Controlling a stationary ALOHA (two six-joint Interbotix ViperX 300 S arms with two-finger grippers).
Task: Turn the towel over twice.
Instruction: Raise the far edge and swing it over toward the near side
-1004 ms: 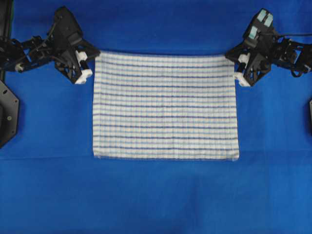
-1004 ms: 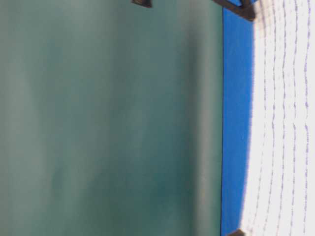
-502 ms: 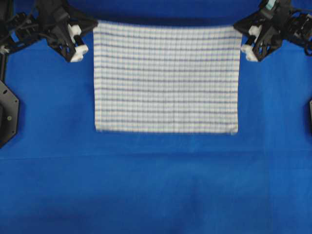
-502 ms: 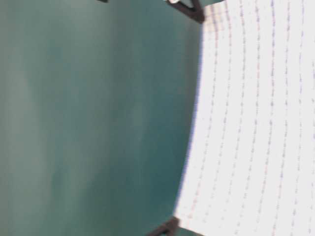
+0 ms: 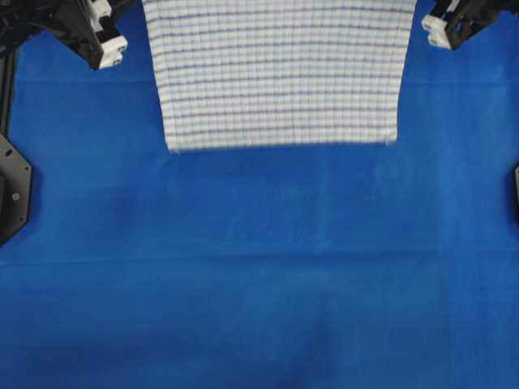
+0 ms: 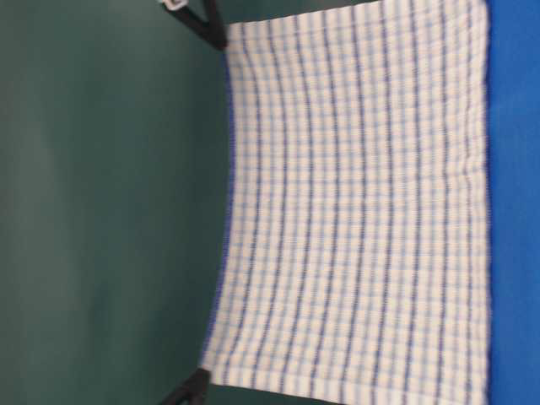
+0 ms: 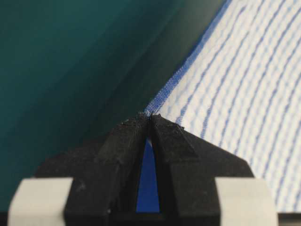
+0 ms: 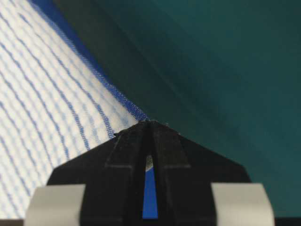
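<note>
The towel (image 5: 280, 77), a thin white weave crossed by dark and pale blue stripes, hangs as a sheet above the far half of the blue surface (image 5: 259, 284), gripped by its two upper corners. It reads as light and wholly limp: in the table-level view the top hem (image 6: 221, 211) bows in a shallow sag between the corners while the cloth below drapes flat and smooth, its free hem (image 6: 487, 211) reaching down to about the level of the surface, though contact cannot be confirmed. Cloth this soft has no stiffness to lean on, so corners and hems look like the sound places to take hold, and the pair must stay spread to keep it from bunching; a thin pinch of weave could slip if jerked. Its long axis runs side to side, from one arm to the other, with the stripes lying along that axis; the short axis hangs roughly vertical, and one broad face is turned toward the table-level camera. The left hand (image 7: 149, 118) is pressed together on one top corner, a wisp of blue-edged weave caught at its tips; the right hand (image 8: 149, 122) is likewise pinching the opposite corner.
</note>
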